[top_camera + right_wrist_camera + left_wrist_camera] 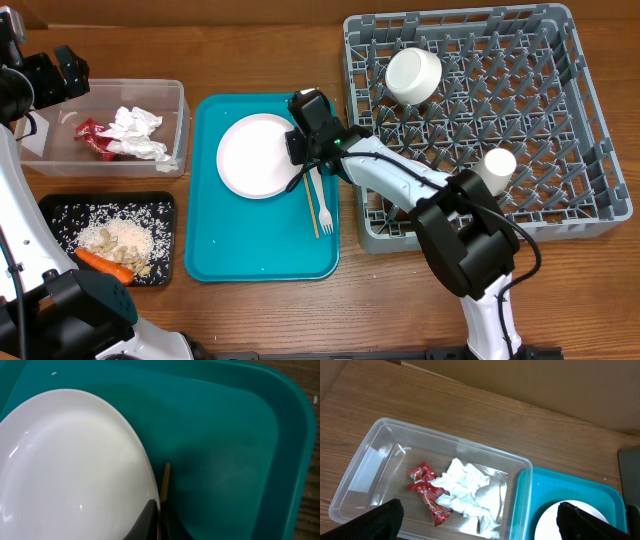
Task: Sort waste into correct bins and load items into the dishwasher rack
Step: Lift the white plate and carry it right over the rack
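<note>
Clenched shut with right gripper (159,510) at right rim of large white round plate (75,470), mid-frame on teal plastic tray (225,435), thin wooden stick (165,482) running lengthwise straight off fingertips; can't tell what's pinched.

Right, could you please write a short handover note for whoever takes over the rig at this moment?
Left hand: open, empty, above the clear tub.
Right hand: shut on the rim of the plate, which lies on the teal tray.
Done: wrapper and napkins are in the tub; carrot, rice and crumbs are in the black tray; bowl and cup are in the rack.
Left: plate, fork and wooden stick go into the rack.
</note>
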`<state>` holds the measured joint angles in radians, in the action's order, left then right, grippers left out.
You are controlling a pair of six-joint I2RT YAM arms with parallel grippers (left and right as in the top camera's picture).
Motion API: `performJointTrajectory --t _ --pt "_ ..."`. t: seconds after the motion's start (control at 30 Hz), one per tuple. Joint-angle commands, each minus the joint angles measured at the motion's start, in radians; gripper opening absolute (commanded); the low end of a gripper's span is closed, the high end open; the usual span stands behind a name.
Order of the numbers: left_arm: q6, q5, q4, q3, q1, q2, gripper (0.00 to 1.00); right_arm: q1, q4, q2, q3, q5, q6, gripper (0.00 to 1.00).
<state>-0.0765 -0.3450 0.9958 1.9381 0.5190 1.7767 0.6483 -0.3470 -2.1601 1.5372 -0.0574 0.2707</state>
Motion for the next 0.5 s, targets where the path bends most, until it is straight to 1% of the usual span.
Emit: performJointTrajectory --t 0.0,0.27,0.37,0.47 --pt "0.013 -0.006 -0.001 0.01 -0.002 -0.004 1.0 -0.005 -0.007 0.089 0.031 -0.008 -0.068 0.04" --pt "0.013 -0.006 -0.002 0.01 -0.003 -0.004 1.0 -0.005 -0.053 0.192 0.031 -0.013 -0.069 0.04" --pt "0.013 -0.006 -0.002 0.01 -0.003 -0.004 1.0 -0.006 -0.089 0.241 0.031 -0.084 -0.071 0.04" --pt "0.013 -0.006 -0.002 0.01 -0.002 -0.004 1.0 -0.01 -0.136 0.3 0.031 -0.182 -0.159 0.04"
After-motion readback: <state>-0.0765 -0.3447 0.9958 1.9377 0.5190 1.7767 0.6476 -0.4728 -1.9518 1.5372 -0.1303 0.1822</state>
